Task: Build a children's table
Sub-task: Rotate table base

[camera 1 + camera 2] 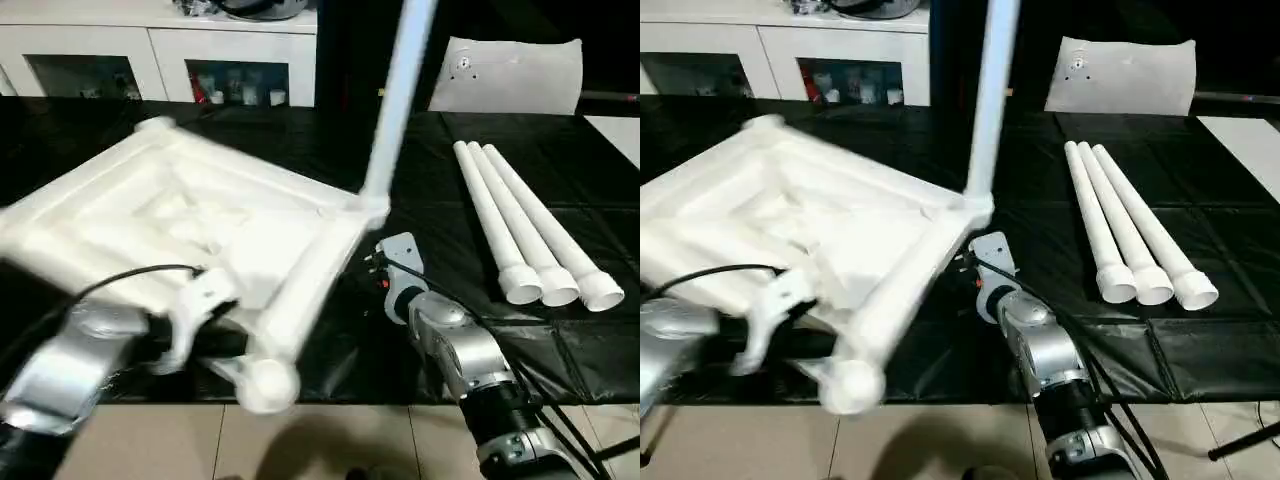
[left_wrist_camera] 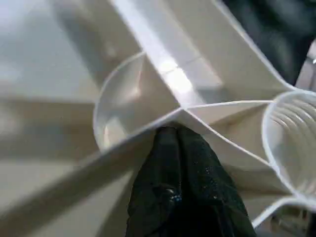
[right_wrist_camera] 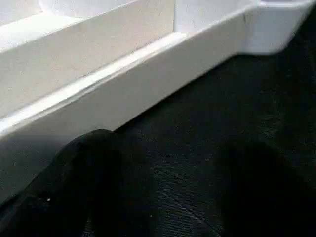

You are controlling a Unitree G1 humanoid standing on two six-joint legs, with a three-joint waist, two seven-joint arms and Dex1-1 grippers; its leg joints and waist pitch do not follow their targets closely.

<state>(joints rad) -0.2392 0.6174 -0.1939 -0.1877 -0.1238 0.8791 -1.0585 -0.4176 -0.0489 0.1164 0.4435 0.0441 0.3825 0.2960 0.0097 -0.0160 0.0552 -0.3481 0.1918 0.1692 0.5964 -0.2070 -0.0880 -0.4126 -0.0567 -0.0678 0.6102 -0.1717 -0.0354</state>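
On the black desk (image 1: 560,350) the upturned tabletop (image 1: 190,230) lies tilted, one leg (image 1: 395,110) already socketed. Left fingers (image 2: 180,163) pinch a rib (moving the tabletop by it); right fingers (image 3: 94,163) spread wide just beside its edge. Three spare legs (image 1: 525,230) wait nearby.

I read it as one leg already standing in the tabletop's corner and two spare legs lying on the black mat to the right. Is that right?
Not quite: three spare legs lie side by side on the black mat, not two, as the left eye view shows. The rest holds: one leg stands up from a corner of the tabletop.
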